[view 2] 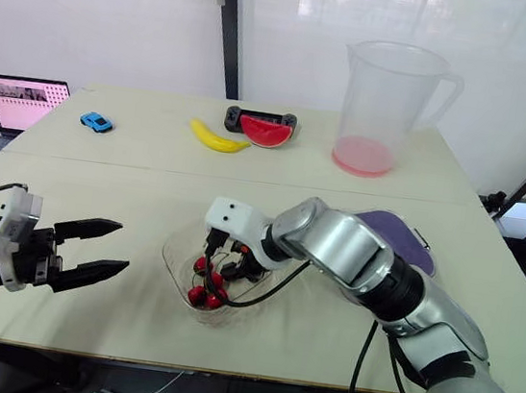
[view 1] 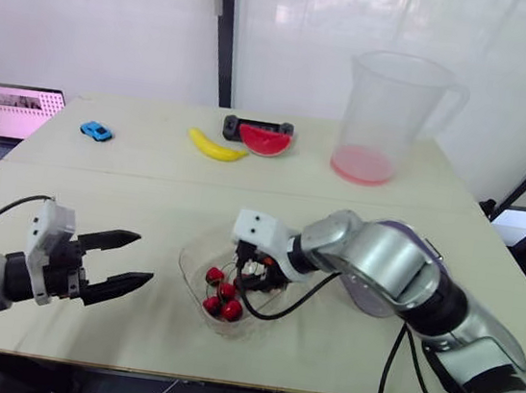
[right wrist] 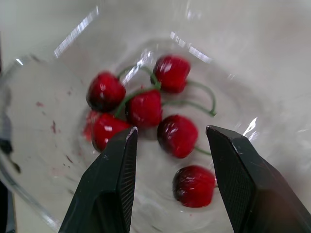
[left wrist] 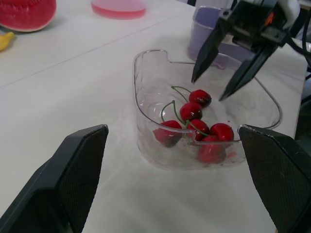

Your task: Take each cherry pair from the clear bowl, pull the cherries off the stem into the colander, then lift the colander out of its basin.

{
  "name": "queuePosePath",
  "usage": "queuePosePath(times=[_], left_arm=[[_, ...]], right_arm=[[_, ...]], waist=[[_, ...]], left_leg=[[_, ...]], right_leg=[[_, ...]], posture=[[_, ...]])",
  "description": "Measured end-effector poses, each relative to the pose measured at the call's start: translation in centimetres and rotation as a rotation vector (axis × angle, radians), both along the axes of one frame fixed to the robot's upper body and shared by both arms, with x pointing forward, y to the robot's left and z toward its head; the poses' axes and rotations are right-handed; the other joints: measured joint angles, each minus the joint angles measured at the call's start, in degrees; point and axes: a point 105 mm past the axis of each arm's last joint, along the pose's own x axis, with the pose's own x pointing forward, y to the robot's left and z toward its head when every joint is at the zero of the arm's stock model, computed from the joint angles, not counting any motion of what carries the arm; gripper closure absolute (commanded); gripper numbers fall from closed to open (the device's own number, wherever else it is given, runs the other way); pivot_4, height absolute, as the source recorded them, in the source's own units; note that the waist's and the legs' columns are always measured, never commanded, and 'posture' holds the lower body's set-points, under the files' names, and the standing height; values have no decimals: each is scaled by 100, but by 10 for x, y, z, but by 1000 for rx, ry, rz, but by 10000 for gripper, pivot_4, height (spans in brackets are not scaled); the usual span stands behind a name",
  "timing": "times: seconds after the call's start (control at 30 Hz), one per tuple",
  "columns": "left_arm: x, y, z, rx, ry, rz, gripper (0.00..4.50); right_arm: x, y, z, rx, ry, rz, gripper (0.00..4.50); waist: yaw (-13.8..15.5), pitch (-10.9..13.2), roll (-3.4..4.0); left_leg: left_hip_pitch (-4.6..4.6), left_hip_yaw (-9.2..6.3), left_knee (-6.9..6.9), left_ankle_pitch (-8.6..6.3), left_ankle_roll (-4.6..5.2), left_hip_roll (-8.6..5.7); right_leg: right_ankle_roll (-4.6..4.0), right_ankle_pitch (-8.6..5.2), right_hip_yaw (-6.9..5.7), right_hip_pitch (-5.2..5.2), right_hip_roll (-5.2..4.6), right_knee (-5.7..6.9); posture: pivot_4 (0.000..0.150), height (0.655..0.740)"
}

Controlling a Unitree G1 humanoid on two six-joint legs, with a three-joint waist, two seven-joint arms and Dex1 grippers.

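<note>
Head view: the left jaws hang spread over bare cream counter, well apart from the clear plastic bowl. The right jaws, also spread, dip inside its rim above red stemmed cherries. Left wrist view: the bowl lies ahead between the spread tips, with a lavender basin beyond the right jaws. Right wrist view: one cherry sits between the tips, and green stems arc beyond it.

A bare run of surface lies between the left pincer and the clear bowl, with nothing in the way on that side. The bowl's mouth is crowded: the right pincer hangs in it, fingers spread just above the cherries, and the right arm crosses in front of the purple basin. The banana, watermelon slice and jug stand well back, far from both pincers.
</note>
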Motion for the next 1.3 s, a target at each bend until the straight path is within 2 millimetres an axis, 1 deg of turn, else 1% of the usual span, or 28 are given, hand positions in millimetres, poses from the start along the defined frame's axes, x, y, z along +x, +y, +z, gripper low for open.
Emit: queuePosePath(times=[0.2, 0.33, 0.43, 0.63, 0.93, 1.07, 1.17, 1.27, 1.3], left_arm=[[-2, 0, -3, 11, 6, 15, 0], [-2, 0, -4, 14, 6, 25, 0], [-3, -2, -4, 19, -1, 27, 0], [-3, -3, -5, 23, -2, 30, 0], [-1, -3, -4, 27, -5, 37, 0], [0, -6, -4, 27, -6, 27, 0], [0, -7, -6, 25, 1, 21, 0], [1, -6, -6, 24, 6, 22, 0], [1, -6, -6, 25, 5, 22, 0]], right_arm=[[6, 1, -6, -79, -54, 7, 21825], [8, -3, -9, -126, -71, 20, 21825], [8, -2, -8, -127, -68, 28, 21825], [9, 7, -14, -127, -59, 59, 21825], [13, 11, -17, -130, -67, 53, 21825], [9, 12, -25, -127, -32, 62, 21825], [10, 10, -30, -135, -15, 53, 21825], [11, 11, -31, -136, -14, 50, 28847], [11, 11, -31, -136, -15, 49, 28847]], waist=[[-7, 0, 0], [4, 0, 0], [2, 0, 0], [-5, 0, 0], [-3, 0, 0], [0, 0, 0], [-3, 0, 0], [-7, 0, 0], [-6, 0, 0]], left_leg=[[0, 0, -1, 0, 0, -1], [0, 1, 0, 0, 0, -1], [0, 0, -1, 0, 0, -1], [0, 0, -2, 0, -1, -1], [0, 0, -3, 1, -2, -1], [0, 0, -3, 1, -2, -2], [0, 0, -3, 1, -2, -2], [0, 0, -4, 1, -2, -2], [0, 0, -4, 1, -2, -2]], right_leg=[[0, 0, 1, -5, 0, 4], [0, 0, 1, -4, 0, 4], [0, 0, 1, -5, 0, 4], [0, 0, 1, -6, 0, 4], [0, 0, 1, -7, 0, 4], [0, 0, 1, -6, 0, 4], [0, 0, 1, -7, 0, 4], [0, 0, 1, -8, 0, 4], [0, 0, 1, -7, 0, 4]], posture=[[1500, 7400], [1500, 7400], [1500, 7400], [1500, 7400], [1500, 7400], [1500, 7400], [1500, 7400], [1500, 7400], [1500, 7400]])
